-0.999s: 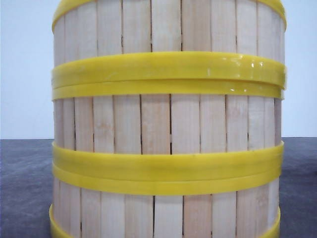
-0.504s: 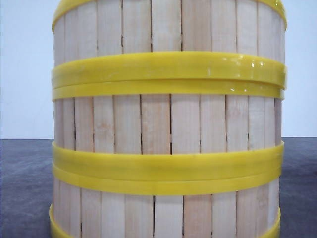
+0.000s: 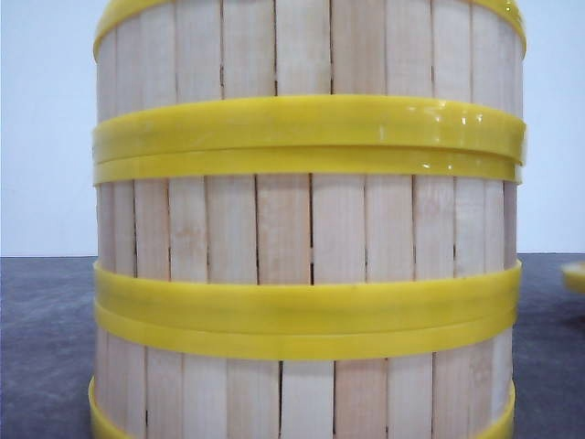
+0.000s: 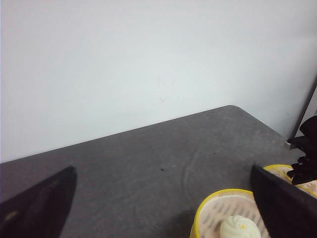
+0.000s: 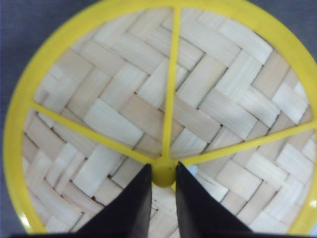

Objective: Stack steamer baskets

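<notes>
Front view: steamer baskets (image 3: 308, 229) stand stacked three high, close to the camera on the worktop (image 3: 46, 347). Right gripper (image 5: 163, 179): jaws narrow, pinching the yellow hub of a woven lid (image 5: 124, 99), for central lifting. Left gripper (image 4: 163, 198): jaws wide, empty. Versus earlier: stack sits slightly further left; yellow edge (image 3: 575, 274) now visible far right.

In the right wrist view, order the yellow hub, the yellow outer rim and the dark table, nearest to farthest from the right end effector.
From the right end effector:
1. The yellow hub, between the fingertips.
2. The yellow outer rim, circling the woven surface.
3. The dark table, outside the rim.
</notes>
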You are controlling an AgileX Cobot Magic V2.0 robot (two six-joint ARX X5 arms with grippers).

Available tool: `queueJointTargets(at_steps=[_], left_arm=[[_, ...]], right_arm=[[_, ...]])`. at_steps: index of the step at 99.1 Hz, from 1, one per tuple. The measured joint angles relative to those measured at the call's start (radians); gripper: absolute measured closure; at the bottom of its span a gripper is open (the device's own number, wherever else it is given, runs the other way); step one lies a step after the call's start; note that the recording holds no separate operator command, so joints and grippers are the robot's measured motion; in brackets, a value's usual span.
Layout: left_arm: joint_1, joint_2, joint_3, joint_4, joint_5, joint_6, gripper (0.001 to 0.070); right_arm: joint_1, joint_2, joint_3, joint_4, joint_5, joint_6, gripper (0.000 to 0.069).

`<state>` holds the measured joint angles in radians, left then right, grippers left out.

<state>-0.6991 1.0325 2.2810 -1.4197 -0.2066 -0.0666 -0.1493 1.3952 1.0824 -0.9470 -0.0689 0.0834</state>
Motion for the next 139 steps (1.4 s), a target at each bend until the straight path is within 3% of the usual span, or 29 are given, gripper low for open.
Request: queueJointTargets(at_steps=[16, 35, 45, 60, 109, 139], left_arm=[[0.000, 0.000, 0.000, 0.000, 0.000, 0.000, 0.0015], [0.000, 0.000, 0.000, 0.000, 0.000, 0.000, 0.0015], [0.000, 0.000, 0.000, 0.000, 0.000, 0.000, 0.0015], [0.000, 0.000, 0.000, 0.000, 0.000, 0.000, 0.0015], [0.000, 0.002, 0.000, 0.000, 0.000, 0.000, 0.0015], [0.000, 0.002, 0.000, 0.000, 0.000, -0.001, 0.0015]], right_arm=[[0.010, -0.040, 0.144, -0.070, -0.021, 0.008, 0.0639], [0.058, -0.048, 0.396, -0.209, -0.120, 0.012, 0.0639], [0.127, -0.048, 0.538, -0.275, -0.193, 0.019, 0.0639], [0.291, -0.051, 0.699, -0.376, -0.209, 0.022, 0.0639], [0.777, 0.018, 0.706, -0.404, -0.166, 0.079, 0.0639], [0.962, 0.151, 0.706, -0.404, -0.092, 0.091, 0.0639]])
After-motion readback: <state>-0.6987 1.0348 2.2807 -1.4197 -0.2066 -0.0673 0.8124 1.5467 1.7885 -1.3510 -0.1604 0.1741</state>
